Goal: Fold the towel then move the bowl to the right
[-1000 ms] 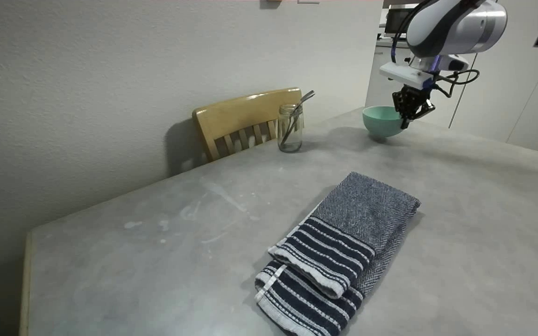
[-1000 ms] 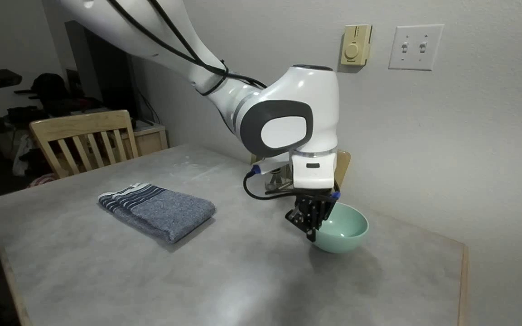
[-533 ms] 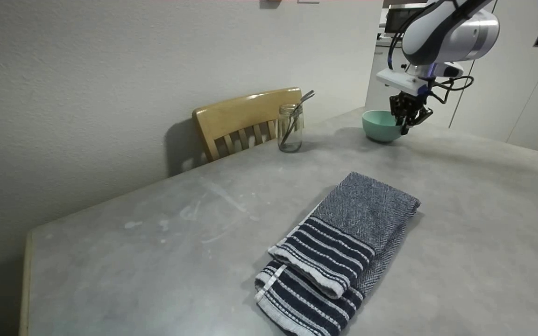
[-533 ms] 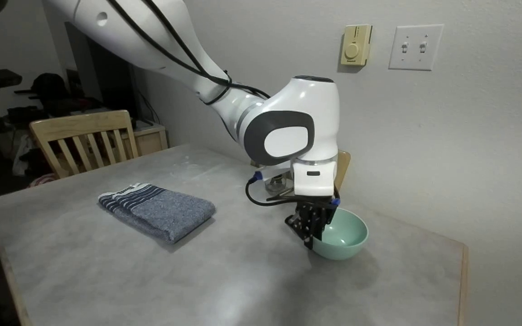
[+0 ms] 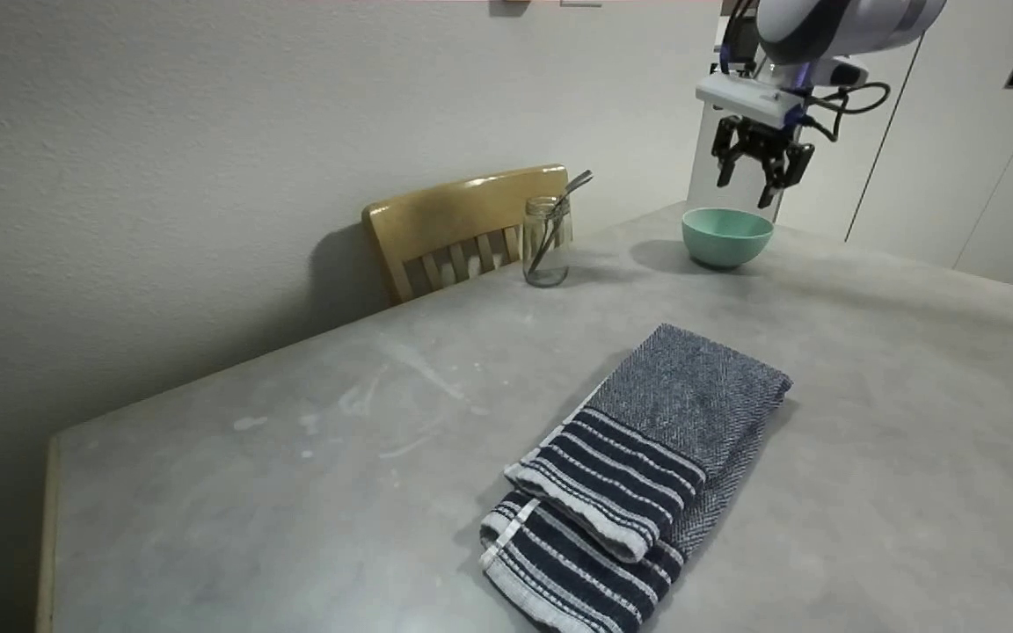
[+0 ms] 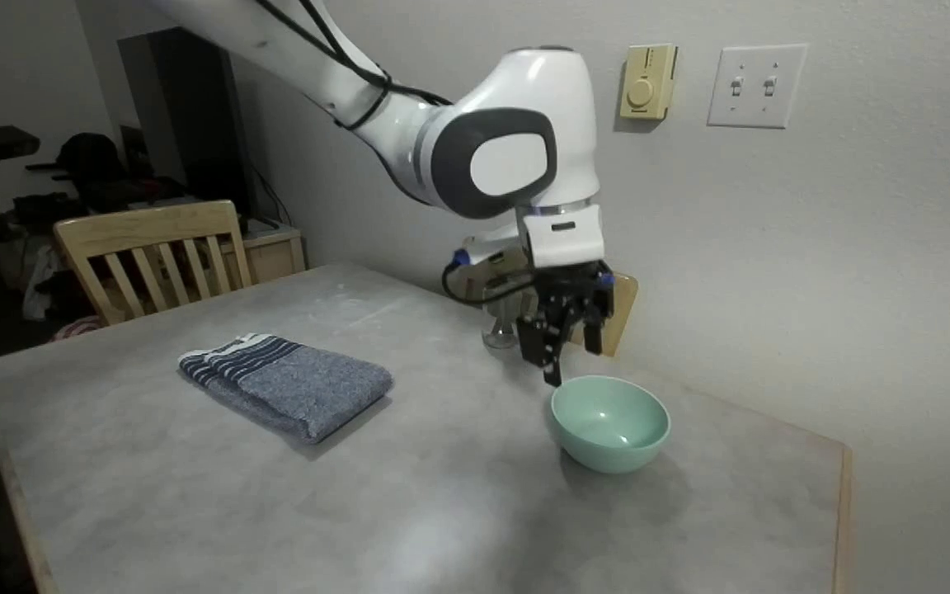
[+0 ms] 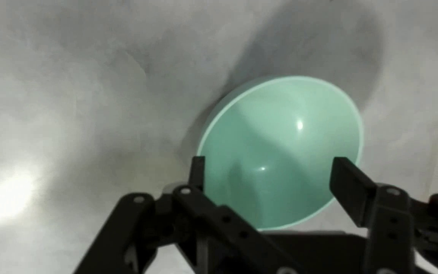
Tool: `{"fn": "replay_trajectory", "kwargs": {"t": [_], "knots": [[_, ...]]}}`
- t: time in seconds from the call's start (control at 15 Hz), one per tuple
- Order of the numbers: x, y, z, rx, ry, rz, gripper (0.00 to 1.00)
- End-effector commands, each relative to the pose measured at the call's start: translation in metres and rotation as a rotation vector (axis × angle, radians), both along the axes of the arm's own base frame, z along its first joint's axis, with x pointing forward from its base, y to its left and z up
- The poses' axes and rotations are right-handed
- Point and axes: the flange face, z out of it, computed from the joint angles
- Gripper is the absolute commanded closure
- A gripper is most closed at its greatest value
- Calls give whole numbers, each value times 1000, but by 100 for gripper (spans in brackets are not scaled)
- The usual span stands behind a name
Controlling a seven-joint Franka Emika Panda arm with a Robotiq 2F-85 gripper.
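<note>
My claw (image 6: 573, 365) stands wide; bowl (image 6: 609, 425): five o'clock in an exterior view. I should lift toward twelve before swinging.

I'm not making out a single readable word, number, brand or sign from where I'm standing. On the wall (image 6: 813, 247), the cream box (image 6: 648, 82) is showing a few tiny dark marks above its round dial (image 6: 640, 92), but they're coming out too small for me, and I'm not telling figures from slots. Near it, the light-switch plate (image 6: 758, 86) is carrying specks around its toggles (image 6: 736, 86), also too fine to read. Across the striped end of the towel (image 5: 638, 479), a pale, tag-like strip (image 5: 509, 534) is running, and I'm picking out no lettering on it.
</note>
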Motion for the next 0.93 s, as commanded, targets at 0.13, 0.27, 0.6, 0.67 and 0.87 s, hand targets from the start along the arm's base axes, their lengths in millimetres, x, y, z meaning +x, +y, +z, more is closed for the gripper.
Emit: {"fn": "replay_trajectory", "kwargs": {"t": [0.13,0.27,0.6,0.67,0.87], "knots": [[-29,79,109,-21,76,303,0],[-37,109,142,-3,98,410,0],[-57,164,196,79,163,666,0],[-59,171,202,92,175,720,0],[-60,187,207,126,209,878,0]]}}
